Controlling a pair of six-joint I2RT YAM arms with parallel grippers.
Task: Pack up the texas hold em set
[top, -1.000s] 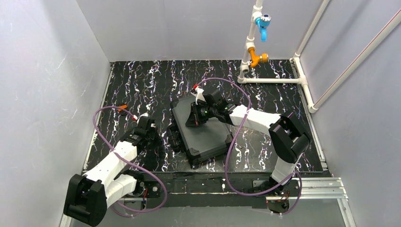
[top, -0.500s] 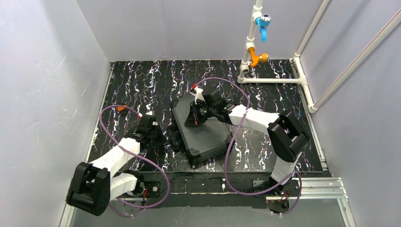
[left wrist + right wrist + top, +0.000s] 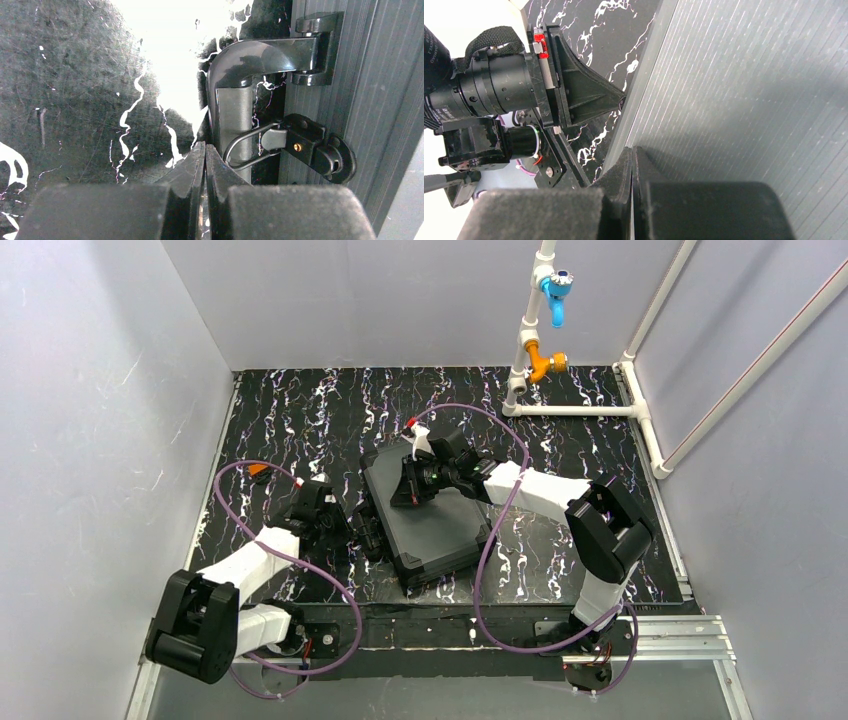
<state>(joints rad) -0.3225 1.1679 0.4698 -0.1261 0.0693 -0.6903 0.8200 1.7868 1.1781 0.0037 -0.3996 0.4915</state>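
Vs 1 s ago: left arm has swung in toward the case (image 3: pixel 440 530), elbow folded nearer its base. Right arm unmoved. Left gripper (image 3: pixel 205 150): fingers pressed together, nothing btwn, tips just beside case handle (image 3: pixel 250 55) and wire latch (image 3: pixel 305 145). Right gripper (image 3: pixel 631 152): also closed, empty, at edge of ribbed lid (image 3: pixel 749 100). Case sits mid-mat btwn arms, lid down. Surface: black mat (image 3: pixel 300 410) w/ white and purple streaks, small orange item (image 3: pixel 257 469) at left. Pale walls; white pipe (image 3: pixel 575 410) back right.
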